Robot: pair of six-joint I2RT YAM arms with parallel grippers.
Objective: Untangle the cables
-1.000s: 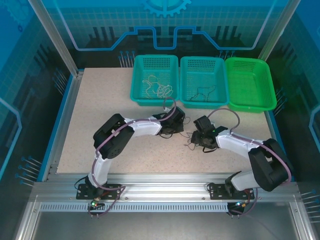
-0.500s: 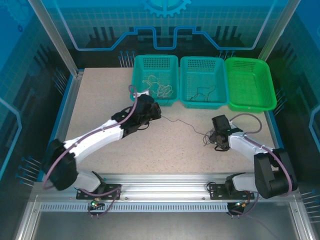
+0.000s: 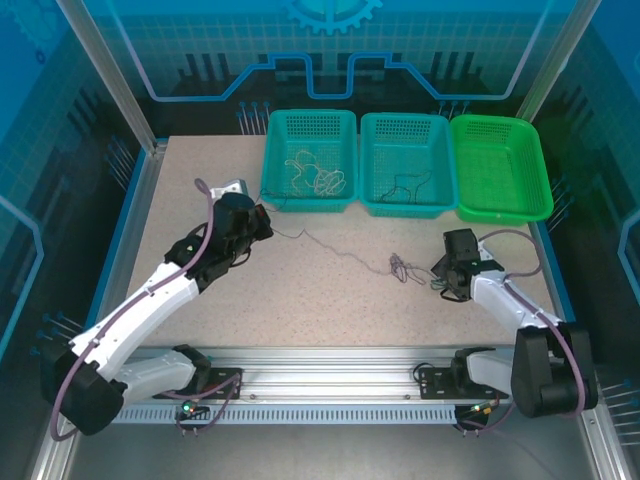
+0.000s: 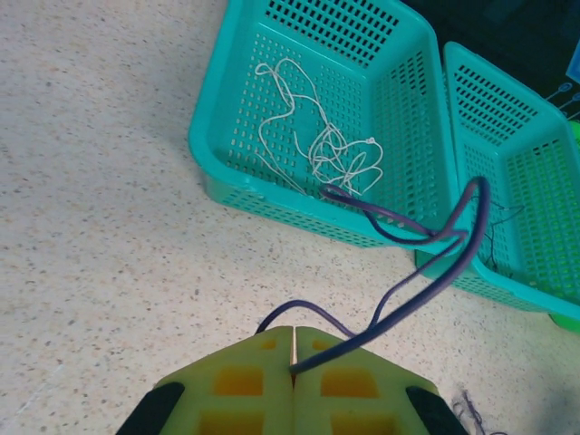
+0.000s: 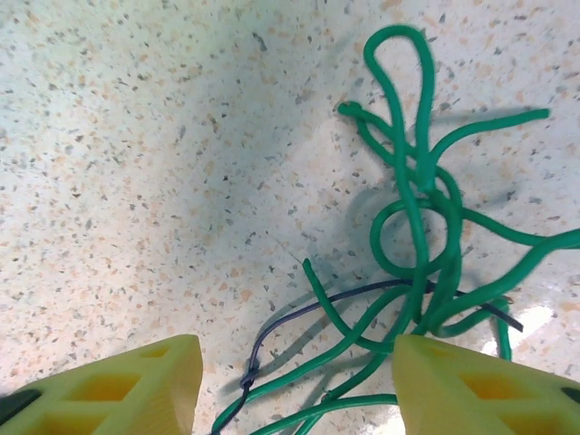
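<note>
- Firmly shut, the left gripper [image 4: 294, 337] pinches the purple cable [image 4: 426, 281] near the teal basket [image 4: 272, 195].
- Right gripper [image 5: 292, 367] hangs partly open, empty, over the green cables [image 5: 419, 227] on the table [image 5: 136, 136]; pinning them likely frees the purple cable.

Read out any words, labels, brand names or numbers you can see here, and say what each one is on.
There is no readable text in these views.
On the back panel: a gear outline and circuit-style lines, no letters.
On the left teal basket, the middle teal basket and the green basket: plain mesh, no labels.
On the table: speckled surface, no markings.
</note>
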